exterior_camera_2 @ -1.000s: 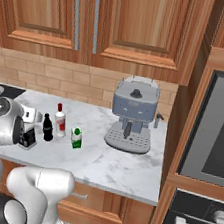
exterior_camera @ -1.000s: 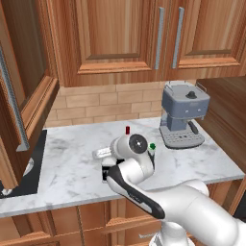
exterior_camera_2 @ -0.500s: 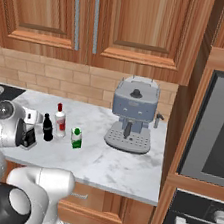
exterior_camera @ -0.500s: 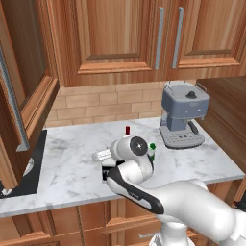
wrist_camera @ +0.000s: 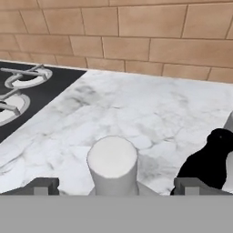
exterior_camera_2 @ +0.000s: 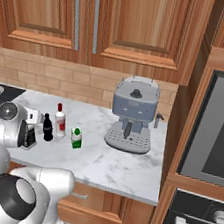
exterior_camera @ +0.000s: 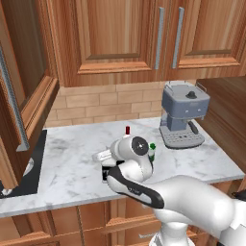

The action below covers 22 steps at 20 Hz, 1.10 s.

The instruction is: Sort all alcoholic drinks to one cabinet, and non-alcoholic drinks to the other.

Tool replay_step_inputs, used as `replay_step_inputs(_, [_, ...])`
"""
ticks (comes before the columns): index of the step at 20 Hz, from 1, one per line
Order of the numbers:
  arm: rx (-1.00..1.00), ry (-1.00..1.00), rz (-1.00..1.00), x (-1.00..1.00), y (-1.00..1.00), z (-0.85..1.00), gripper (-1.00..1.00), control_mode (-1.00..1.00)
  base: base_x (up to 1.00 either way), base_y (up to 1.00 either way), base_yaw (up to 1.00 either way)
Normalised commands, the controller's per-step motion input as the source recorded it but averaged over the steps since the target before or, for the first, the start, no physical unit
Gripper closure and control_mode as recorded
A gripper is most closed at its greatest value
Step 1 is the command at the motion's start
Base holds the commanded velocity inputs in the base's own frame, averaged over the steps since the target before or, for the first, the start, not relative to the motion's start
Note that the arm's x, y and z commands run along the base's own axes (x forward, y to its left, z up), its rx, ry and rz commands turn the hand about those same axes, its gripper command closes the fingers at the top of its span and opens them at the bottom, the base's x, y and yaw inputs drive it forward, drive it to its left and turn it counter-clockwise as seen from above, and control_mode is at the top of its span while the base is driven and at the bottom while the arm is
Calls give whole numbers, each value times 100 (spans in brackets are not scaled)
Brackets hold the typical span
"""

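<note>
Two fingertips of my gripper [wrist_camera: 113, 186] stood wide apart, straddling the square bottle's white cap [wrist_camera: 112, 163]; small black bottle [wrist_camera: 207, 161] just beside, on the marble counter [wrist_camera: 136, 113]

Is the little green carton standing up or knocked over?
Standing up. The green-and-white carton sits upright on the marble counter, green top pointing up.

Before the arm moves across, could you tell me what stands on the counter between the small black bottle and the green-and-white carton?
In the right base view, the white bottle with the red cap stands between the small black bottle and the green-and-white carton, set slightly farther back.
</note>
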Motion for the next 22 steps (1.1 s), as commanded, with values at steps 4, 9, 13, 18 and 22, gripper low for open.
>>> replay_step_inputs(4, [0,0,4,10,10,-12,100,-100,0,0,0])
replay_step_inputs(9, [0,0,5,13,5,-7,100,-100,0,0,0])
replay_step_inputs(13, [0,0,5,12,4,-7,100,-100,0,0,0])
replay_step_inputs(18, [0,-1,5,0,2,-3,100,-100,0,0,0])
replay_step_inputs(22, [0,0,0,-2,0,-1,100,-100,0,0,0])
